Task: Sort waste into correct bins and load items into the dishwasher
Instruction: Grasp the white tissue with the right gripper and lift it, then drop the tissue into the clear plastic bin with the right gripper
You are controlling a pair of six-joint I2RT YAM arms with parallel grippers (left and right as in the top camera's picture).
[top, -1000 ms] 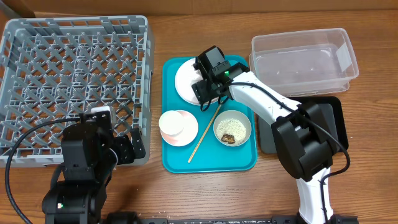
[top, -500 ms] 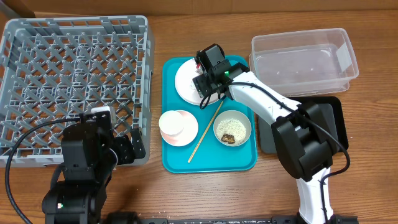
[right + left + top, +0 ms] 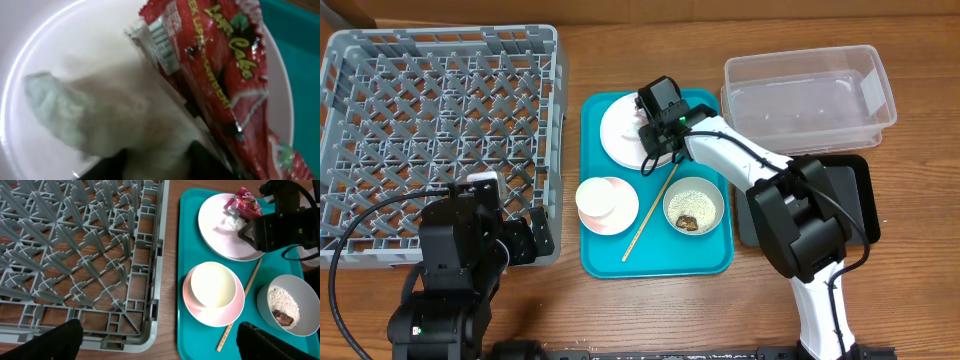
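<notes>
Right gripper (image 3: 652, 140) low over white plate (image 3: 50, 55), jaws partly open; red wrapper (image 3: 225, 75) on plate looks light, crinkly, slippery, so best pinched at its crimped end, clear of soft tissue (image 3: 90, 115).

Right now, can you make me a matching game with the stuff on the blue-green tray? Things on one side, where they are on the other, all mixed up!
Things:
1. red wrapper
2. wooden stick
3. brown bit
4. white cup

Places:
A. on the pink saucer
B. inside the rice bowl
C. on the white plate
D. lying on the teal tray itself

Pairs: 1-C, 2-D, 3-B, 4-A.
</notes>
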